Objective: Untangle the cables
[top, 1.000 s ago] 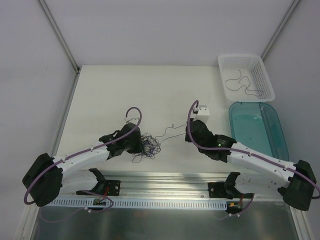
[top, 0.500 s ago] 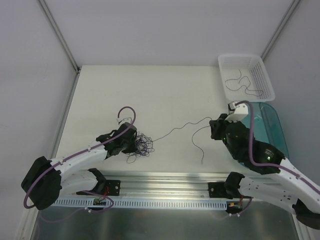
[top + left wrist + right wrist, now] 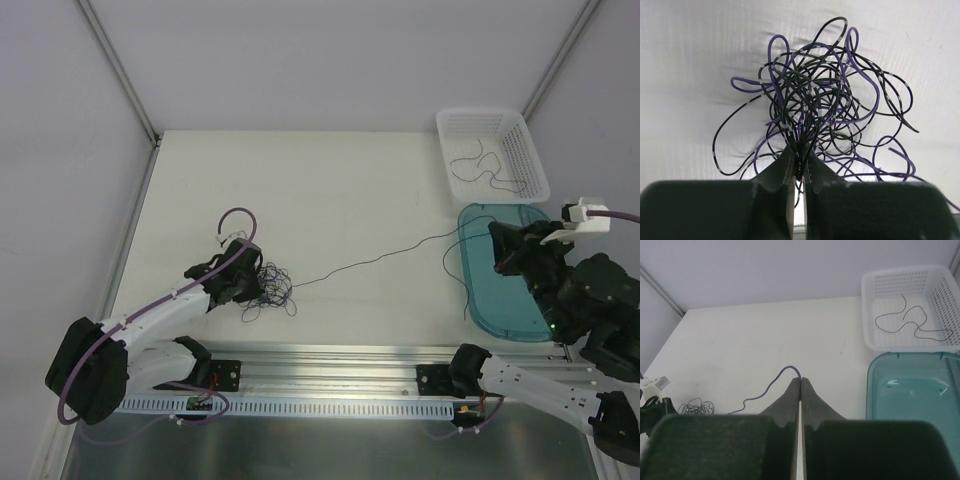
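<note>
The cables are a wad (image 3: 272, 286) of thin black and purple loops on the white table, left of centre. My left gripper (image 3: 249, 284) is shut on the wad's near side; in the left wrist view the fingertips (image 3: 800, 161) pinch several strands of the wad (image 3: 815, 100). One long strand (image 3: 380, 258) stretches from the wad to my right gripper (image 3: 497, 250), which hangs raised over the teal tray. The right wrist view shows that gripper (image 3: 800, 381) shut on the purple strand (image 3: 769, 388), with the wad (image 3: 696, 406) far left. The strand's free end (image 3: 466, 292) dangles.
A white perforated basket (image 3: 478, 113) at the back right holds one loose strand (image 3: 487, 166). A teal tray (image 3: 515, 300) lies in front of it, under the right arm. An aluminium rail (image 3: 330, 355) runs along the near edge.
My right gripper has swung right and up from the table's middle to above the teal tray, drawing the strand out long. The left gripper and the wad have shifted slightly left.
</note>
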Controlling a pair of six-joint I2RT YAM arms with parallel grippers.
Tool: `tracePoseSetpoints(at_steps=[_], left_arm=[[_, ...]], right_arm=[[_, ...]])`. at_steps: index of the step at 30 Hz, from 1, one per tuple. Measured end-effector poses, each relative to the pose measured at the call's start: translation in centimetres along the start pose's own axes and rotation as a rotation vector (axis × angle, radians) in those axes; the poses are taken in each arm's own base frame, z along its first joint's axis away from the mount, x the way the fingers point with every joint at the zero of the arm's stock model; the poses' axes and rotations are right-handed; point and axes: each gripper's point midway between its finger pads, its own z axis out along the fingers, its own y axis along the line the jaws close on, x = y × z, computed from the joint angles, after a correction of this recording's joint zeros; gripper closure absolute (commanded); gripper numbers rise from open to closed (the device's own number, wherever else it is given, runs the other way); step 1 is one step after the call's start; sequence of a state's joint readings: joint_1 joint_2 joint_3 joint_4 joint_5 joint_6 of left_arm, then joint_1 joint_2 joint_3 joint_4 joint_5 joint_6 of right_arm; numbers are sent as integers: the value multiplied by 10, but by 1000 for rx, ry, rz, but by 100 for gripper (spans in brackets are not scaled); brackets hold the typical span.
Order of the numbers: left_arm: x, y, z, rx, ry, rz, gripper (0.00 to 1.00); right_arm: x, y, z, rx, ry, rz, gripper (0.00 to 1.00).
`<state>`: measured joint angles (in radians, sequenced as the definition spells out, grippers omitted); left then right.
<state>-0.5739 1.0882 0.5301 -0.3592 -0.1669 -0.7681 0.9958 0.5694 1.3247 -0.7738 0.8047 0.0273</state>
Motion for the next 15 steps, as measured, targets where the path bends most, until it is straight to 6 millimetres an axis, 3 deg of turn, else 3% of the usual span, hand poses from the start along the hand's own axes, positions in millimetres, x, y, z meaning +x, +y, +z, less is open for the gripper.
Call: tracePoseSetpoints(at_steps=[7,15], left_arm=[[-6,11,1,-37,-8,-31,96],[-16,22,7,-103,-9,-58,96]], right_arm=[[-39,-15,-16,4,-81,-28,99],[-90,-15,-35,-51,-174,-3,99]])
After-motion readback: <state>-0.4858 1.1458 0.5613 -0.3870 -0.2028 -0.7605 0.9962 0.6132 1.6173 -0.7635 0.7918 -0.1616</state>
